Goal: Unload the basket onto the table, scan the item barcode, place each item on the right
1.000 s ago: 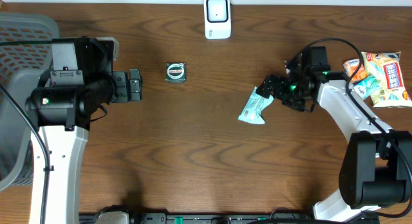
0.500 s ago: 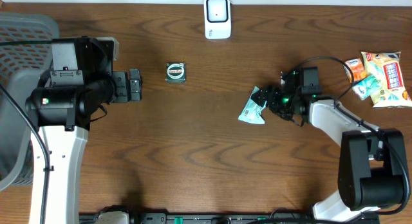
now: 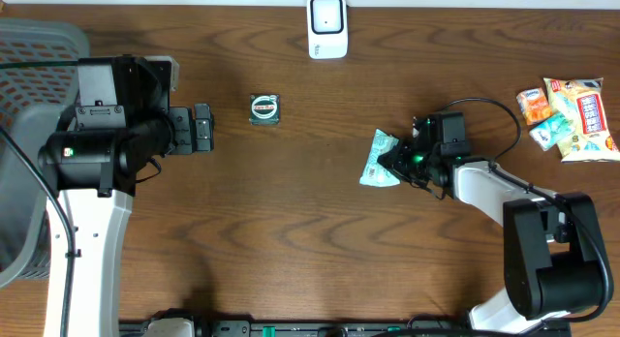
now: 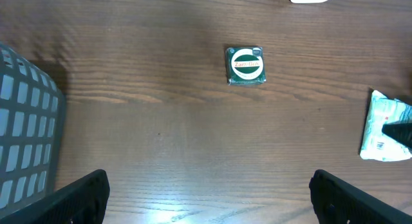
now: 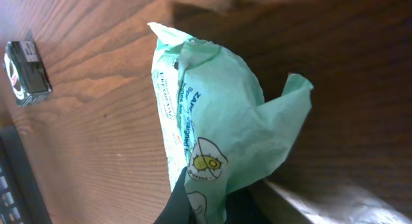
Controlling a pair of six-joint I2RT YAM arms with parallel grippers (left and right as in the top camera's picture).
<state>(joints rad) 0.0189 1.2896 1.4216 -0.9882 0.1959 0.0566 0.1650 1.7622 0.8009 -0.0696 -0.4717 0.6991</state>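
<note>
Your right gripper has closed since a second ago. Then its jaws stood wide, farther right and a little farther back; now they are pinched on the right edge of the pale green packet. In the right wrist view the crumpled film runs down into the dark fingers at the bottom of the picture, so the grip is on thin wrapper, not on the body of the packet.

The right arm has swung left and toward the near side to get there, and its elbow now lies low over the table. The packet sits right of centre on the table, about where it was. It looks more bunched at the gripped end, and its far tip points a little more toward the far edge than before.

With the arm moved off, you can see the whole pile of snack bags at the far right, which the arm partly covered earlier.

Your left gripper has not moved. Its jaws are spread wide and hold nothing, and the left wrist view shows its two fingers apart over bare wood.

The small square green packet lies left of centre. The white scanner stands at the far edge, well apart from the held packet. The grey basket is at the far left. All three are as they were.
</note>
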